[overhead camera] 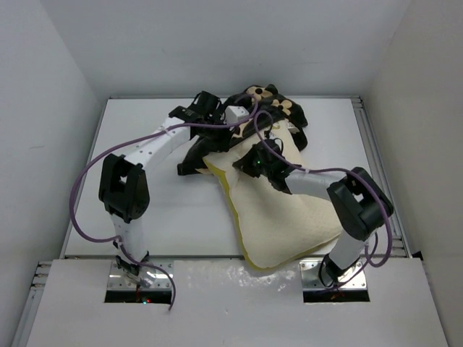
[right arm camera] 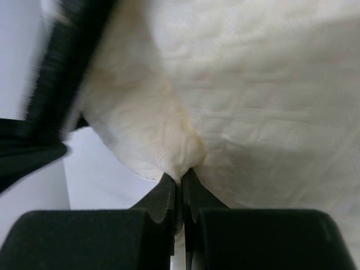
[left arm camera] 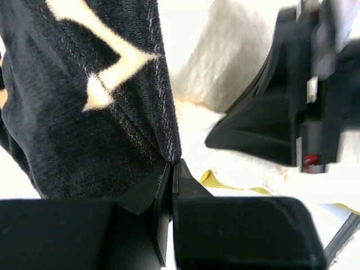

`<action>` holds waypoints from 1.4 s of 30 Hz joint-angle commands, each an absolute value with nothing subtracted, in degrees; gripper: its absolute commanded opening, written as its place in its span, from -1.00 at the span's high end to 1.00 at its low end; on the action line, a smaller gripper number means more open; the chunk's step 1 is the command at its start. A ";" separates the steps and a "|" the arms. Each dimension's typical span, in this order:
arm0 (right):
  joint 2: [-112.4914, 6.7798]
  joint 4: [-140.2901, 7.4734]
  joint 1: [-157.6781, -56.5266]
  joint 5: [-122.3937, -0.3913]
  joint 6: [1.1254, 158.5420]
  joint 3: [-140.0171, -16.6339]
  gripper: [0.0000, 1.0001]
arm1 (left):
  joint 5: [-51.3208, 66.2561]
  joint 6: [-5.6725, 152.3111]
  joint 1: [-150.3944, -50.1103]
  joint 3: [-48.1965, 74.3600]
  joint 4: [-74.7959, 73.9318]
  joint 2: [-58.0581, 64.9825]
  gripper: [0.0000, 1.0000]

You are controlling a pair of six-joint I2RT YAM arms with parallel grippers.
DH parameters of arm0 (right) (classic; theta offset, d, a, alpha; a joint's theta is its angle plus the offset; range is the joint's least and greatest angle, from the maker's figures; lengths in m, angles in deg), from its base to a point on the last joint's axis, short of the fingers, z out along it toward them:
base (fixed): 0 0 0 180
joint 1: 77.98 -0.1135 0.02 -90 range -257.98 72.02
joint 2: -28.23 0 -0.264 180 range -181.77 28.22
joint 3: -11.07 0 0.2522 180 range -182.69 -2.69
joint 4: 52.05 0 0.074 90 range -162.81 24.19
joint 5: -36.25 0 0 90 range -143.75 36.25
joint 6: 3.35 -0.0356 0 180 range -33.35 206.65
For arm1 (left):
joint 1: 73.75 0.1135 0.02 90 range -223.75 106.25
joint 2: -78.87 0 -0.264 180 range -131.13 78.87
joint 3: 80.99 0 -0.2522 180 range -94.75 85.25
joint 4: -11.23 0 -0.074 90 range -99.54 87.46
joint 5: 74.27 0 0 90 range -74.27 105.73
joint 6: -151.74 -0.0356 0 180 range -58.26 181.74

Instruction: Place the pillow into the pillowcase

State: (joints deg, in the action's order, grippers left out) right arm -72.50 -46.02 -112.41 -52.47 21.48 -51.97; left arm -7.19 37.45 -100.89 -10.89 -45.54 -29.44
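The cream-yellow pillow (overhead camera: 286,217) lies on the table's right half, its far end tucked into the black flower-printed pillowcase (overhead camera: 278,108) at the back. My left gripper (overhead camera: 217,134) is shut on the pillowcase edge; the left wrist view shows the black velvet (left arm camera: 84,124) pinched at the fingertips (left arm camera: 172,166). My right gripper (overhead camera: 253,163) is shut on a fold of the pillow, and in the right wrist view cream fabric (right arm camera: 185,152) bunches between its tips (right arm camera: 181,175). The right arm shows as a dark block (left arm camera: 292,112) in the left wrist view.
White table (overhead camera: 166,210) with raised walls on three sides. Purple cables (overhead camera: 83,181) loop from both arms. A metal rail (overhead camera: 380,166) runs along the right edge. The arm bases (overhead camera: 141,278) sit at the near edge.
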 commanded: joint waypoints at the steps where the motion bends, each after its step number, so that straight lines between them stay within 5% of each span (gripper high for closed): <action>1: -65.13 -36.90 -109.44 -46.56 22.31 -53.40 1.00 | -9.93 34.76 -102.49 -14.24 -51.92 -26.16 1.00; 10: -58.79 -28.20 -110.05 -39.17 19.06 -48.31 1.00 | -15.38 34.67 -104.60 -19.85 -54.83 -25.90 1.00; 21: -69.60 -29.97 -108.65 -38.62 22.14 -55.60 1.00 | -24.09 31.94 -107.59 -21.03 -59.14 -24.58 1.00; 23: -68.81 -26.89 -107.25 -43.09 23.27 -54.20 0.64 | -19.72 33.34 -106.46 -18.39 -56.26 -23.97 1.00; 24: -68.02 -26.27 -106.72 -46.16 23.98 -53.85 0.30 | -18.13 34.05 -105.84 -16.72 -54.84 -23.96 1.00; 25: -67.06 -28.52 -106.37 -49.33 24.85 -53.58 -0.26 | -16.63 35.19 -105.14 -13.66 -53.44 -24.05 1.00; 28: -59.42 -44.98 -106.10 -53.49 31.35 -51.83 -0.91 | -10.92 39.23 -102.32 -9.16 -48.69 -24.49 1.00; 29: -57.31 -49.42 -106.01 -51.14 33.71 -50.87 -0.98 | -8.90 40.02 -101.97 -8.62 -47.29 -24.67 1.00; 37: -42.18 -65.28 -94.88 -46.46 41.38 -39.17 -0.97 | -1.85 37.66 -106.62 -8.70 -47.79 -30.11 1.00; 38: -41.83 -65.37 -93.46 -46.54 42.78 -39.08 -0.83 | -2.11 36.53 -108.02 -9.14 -49.19 -30.64 1.00; 39: -41.82 -65.29 -91.70 -47.07 43.49 -39.25 -0.44 | -2.46 35.82 -108.55 -9.67 -49.90 -30.73 1.00; 41: -43.05 -65.55 -87.48 -47.33 45.16 -41.09 0.67 | -3.08 33.10 -110.31 -10.37 -52.62 -30.73 1.00; 42: -43.92 -66.94 -86.16 -48.64 45.86 -41.88 0.73 | -2.99 31.78 -110.92 -11.33 -53.59 -30.64 1.00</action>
State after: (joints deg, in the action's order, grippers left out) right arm -42.95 -64.40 -89.64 -48.01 41.28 -39.36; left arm -2.53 35.39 -108.43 -8.48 -48.16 -31.06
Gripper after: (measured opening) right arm 0.223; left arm 0.012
